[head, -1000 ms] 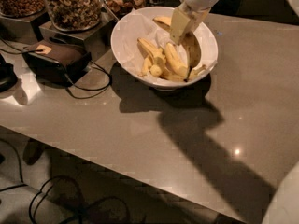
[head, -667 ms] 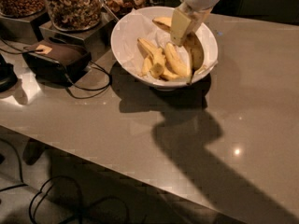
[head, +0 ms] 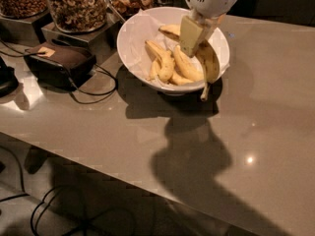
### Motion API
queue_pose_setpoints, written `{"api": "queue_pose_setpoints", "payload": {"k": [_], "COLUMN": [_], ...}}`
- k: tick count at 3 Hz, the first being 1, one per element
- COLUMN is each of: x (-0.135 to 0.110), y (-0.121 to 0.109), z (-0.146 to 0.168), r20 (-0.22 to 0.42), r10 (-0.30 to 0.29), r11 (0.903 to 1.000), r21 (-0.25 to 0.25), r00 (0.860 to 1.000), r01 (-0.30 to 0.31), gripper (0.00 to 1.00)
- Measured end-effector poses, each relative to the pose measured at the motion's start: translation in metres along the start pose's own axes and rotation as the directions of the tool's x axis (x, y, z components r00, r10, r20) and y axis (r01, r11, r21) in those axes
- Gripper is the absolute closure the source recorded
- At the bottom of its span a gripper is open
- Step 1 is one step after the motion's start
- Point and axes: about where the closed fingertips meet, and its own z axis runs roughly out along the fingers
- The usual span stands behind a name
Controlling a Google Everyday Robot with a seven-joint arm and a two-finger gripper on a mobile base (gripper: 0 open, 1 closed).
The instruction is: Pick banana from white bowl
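Note:
The white bowl (head: pixel 132 33) stands at the back of the grey counter, lined with white paper. Several plain yellow bananas (head: pixel 167 65) lie in it. My gripper (head: pixel 194 39) hangs over the right half of the bowl, shut on the brown-mottled banana (head: pixel 211 64). That banana is raised and hangs nearly upright. Its thin stem (head: pixel 204 91) points down past the bowl's front right rim. The cream fingers (head: pixel 191 32) hide the banana's middle.
Glass jars of nuts (head: pixel 76 6) stand on metal stands at the back left, close to the bowl. A dark box (head: pixel 61 63) with a cable lies left of the bowl. The counter's front edge (head: pixel 98 168) runs diagonally, with cables on the floor below.
The gripper has risen a little and shifted right with the mottled banana. The banana has come up from the bowl's right side, and its stem now hangs over the rim.

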Motion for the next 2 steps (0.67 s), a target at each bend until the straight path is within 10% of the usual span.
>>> {"api": "queue_pose_setpoints", "payload": {"k": [2], "x": [0.029], "y": [0.018], "z": [-0.011], "r20": [-0.039], "r10": [-0.041], "r11": [0.9991], "r21": [0.007], "r00": [0.998], "r01": [0.041], "gripper": [1.0]}}
